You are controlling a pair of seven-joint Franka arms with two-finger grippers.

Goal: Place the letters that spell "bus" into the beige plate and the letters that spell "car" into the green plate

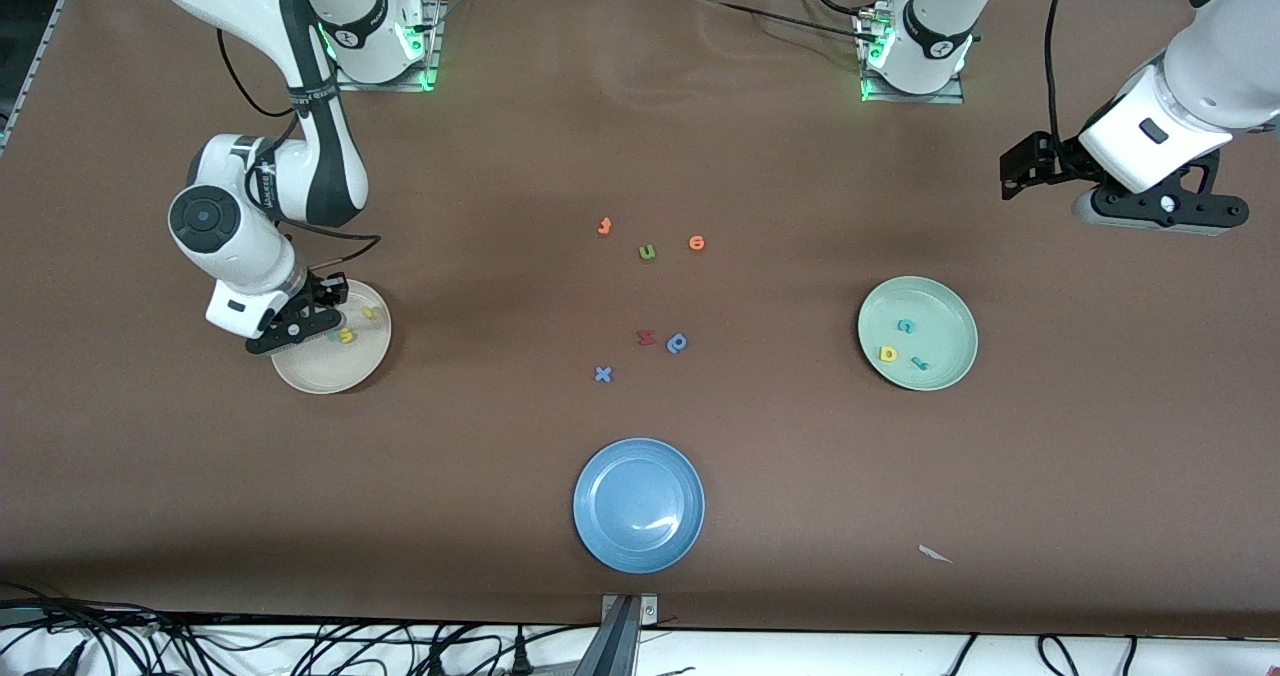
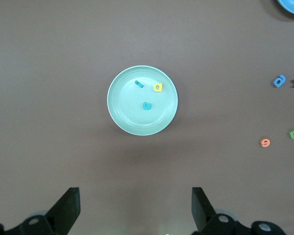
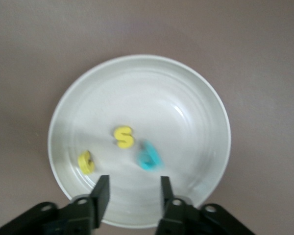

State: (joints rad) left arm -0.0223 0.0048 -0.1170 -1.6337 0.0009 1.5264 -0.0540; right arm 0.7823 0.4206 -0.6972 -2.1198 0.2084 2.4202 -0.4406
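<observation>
Over the beige plate, toward the right arm's end of the table, the right gripper is hanging low with its fingers parted and nothing between them. Inside the plate the yellow s, the yellow u and the teal b are lying loose on the dish floor, the b blurred in the right wrist view as if settling. All three are sitting just under and ahead of the fingertips, apart from them, the b closest to the gap.

Judging by this, the step in hand is the release of the last letter of "bus". Doing it well is asking for a straight lift, jaws kept parted, so that no fingertip is clipping the low rim or dragging a letter back out; the foam pieces are light and are likely to skid at a touch.

Toward the left arm's end, the green plate is holding the teal c, the yellow a and the teal r, close together. The left gripper is waiting high over bare table by that plate, fingers spread wide and empty.
</observation>
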